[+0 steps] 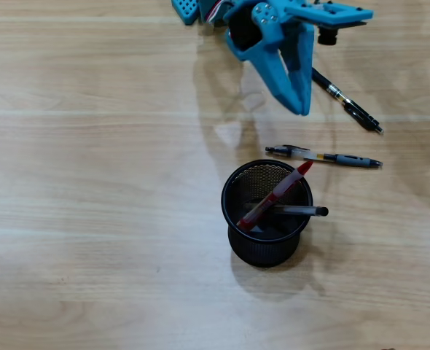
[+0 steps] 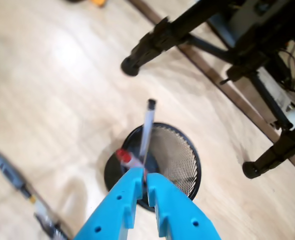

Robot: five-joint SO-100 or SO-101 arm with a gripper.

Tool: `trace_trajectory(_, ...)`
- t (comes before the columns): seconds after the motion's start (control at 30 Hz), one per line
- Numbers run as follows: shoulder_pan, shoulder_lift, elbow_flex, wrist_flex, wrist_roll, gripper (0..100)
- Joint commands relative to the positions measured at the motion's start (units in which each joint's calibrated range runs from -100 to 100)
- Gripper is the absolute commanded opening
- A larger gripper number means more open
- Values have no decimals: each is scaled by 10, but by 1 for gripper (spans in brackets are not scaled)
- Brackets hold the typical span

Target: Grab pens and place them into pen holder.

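Leaning in round black wire-mesh pen holder (image 1: pixel 267 244): 2 pens, red translucent (image 1: pixel 277 195) and clear black-capped (image 1: pixel 300 211). Blue 2-finger gripper (image 1: pixel 300 107) raised, fingers narrow, holding nothing; 2 pens left on table.

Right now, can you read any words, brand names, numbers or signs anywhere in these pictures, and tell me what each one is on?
None can be read.
Grey-and-white pen: no print can be made out; too small.
Black pen: no legible marking.
Pen holder, red pen, clear pen: no lettering seen.
Gripper: plain blue.
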Motion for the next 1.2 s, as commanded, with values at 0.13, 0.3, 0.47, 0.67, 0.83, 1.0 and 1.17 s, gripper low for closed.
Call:
trace_trajectory(0.13,-55,-34,-14,90,62,2)
trace_trajectory(0.3,-72,3,-31,141,81,2)
trace_trajectory(0.47,-87,72,-123,238,104,2)
trace_trajectory(0.67,-109,175,-261,360,117,2)
trace_trajectory(0.83,-135,284,-323,369,117,3)
trace_trajectory(1.0,-151,336,-341,369,115,3)
trace_trajectory(1.17,-160,365,-361,368,116,8)
